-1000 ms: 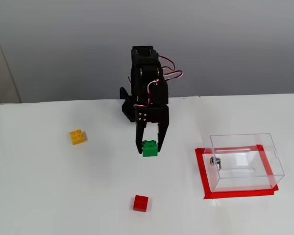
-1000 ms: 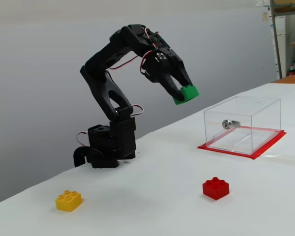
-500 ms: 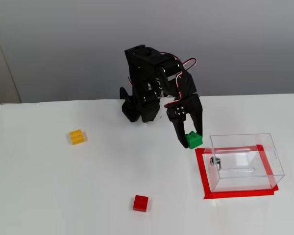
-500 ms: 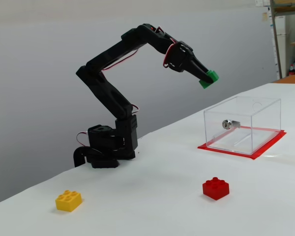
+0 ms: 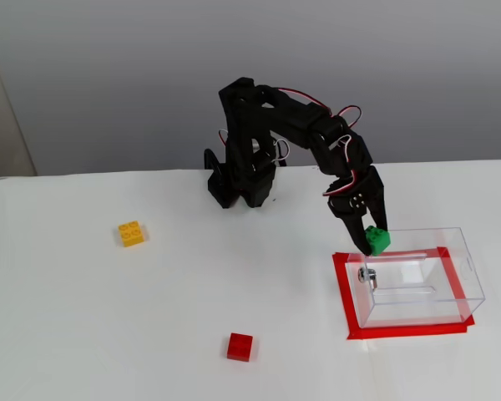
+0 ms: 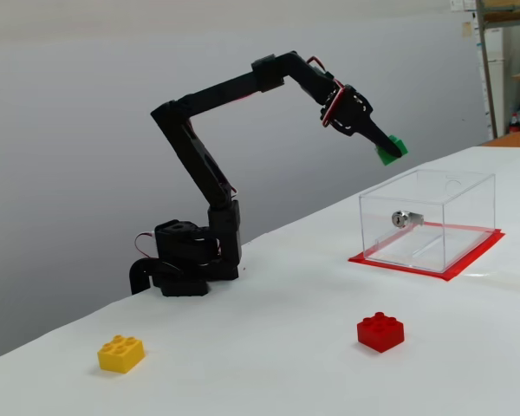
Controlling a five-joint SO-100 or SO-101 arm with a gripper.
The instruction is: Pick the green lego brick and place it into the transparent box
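My gripper (image 5: 374,241) (image 6: 390,149) is shut on the green lego brick (image 5: 377,241) (image 6: 391,148) and holds it in the air. In both fixed views the brick hangs just above the far-left rim of the transparent box (image 5: 417,276) (image 6: 429,221). The box stands open-topped on a rectangle of red tape, with a small metal fitting (image 5: 366,275) (image 6: 401,218) on its left wall. The arm stretches from its black base (image 5: 238,180) (image 6: 186,260) out toward the box.
A yellow brick (image 5: 131,233) (image 6: 121,353) lies on the white table to the left. A red brick (image 5: 240,347) (image 6: 380,331) lies nearer the front. The red tape (image 5: 345,301) (image 6: 468,260) frames the box's foot.
The arm has swung from the table's middle toward the box, carrying the green brick up and outward until it hangs over the box's rim. The other bricks have not moved.
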